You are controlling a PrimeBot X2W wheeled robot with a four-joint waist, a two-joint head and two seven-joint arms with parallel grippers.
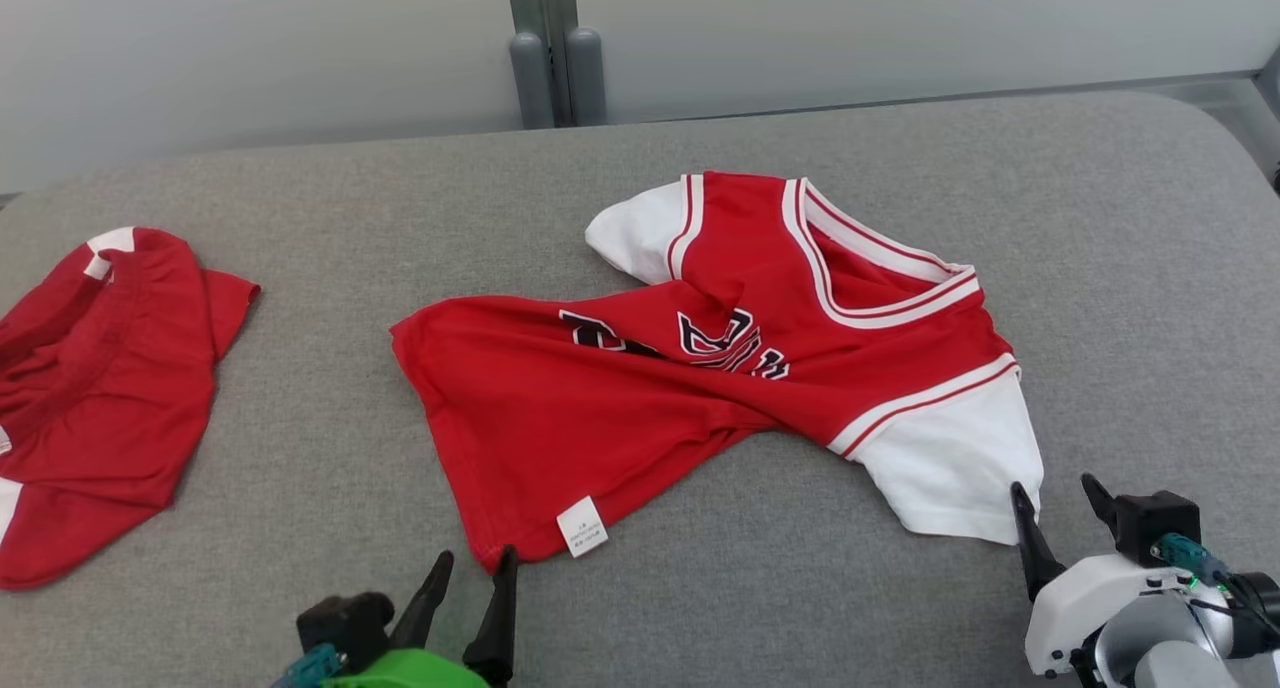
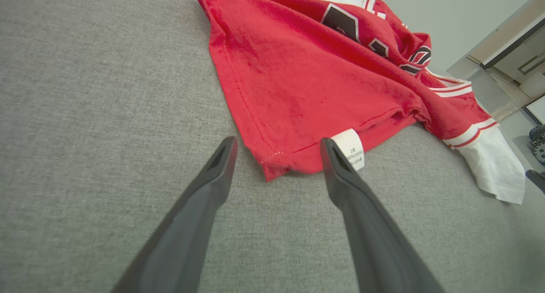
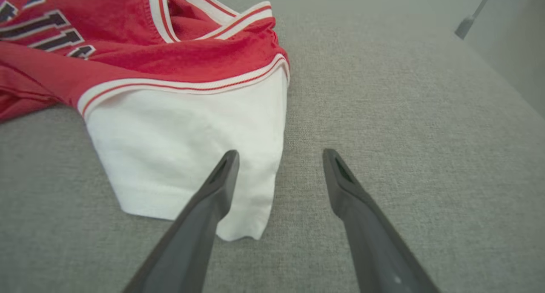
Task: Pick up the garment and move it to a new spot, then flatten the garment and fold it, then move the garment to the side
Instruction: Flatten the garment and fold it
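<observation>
The garment is a red jersey with white sleeves and dark lettering, lying crumpled and twisted across the middle of the grey surface. My left gripper stands open just in front of its near hem corner; in the left wrist view that corner lies between the fingertips of the left gripper and a white care label is at the right fingertip. My right gripper is open at the near white sleeve; in the right wrist view its left finger overlaps the sleeve's edge. Nothing is held.
A second red garment lies bunched at the far left of the grey padded surface. Behind the surface runs a pale wall with a grey post. The surface's rounded back right corner is well away from my right arm.
</observation>
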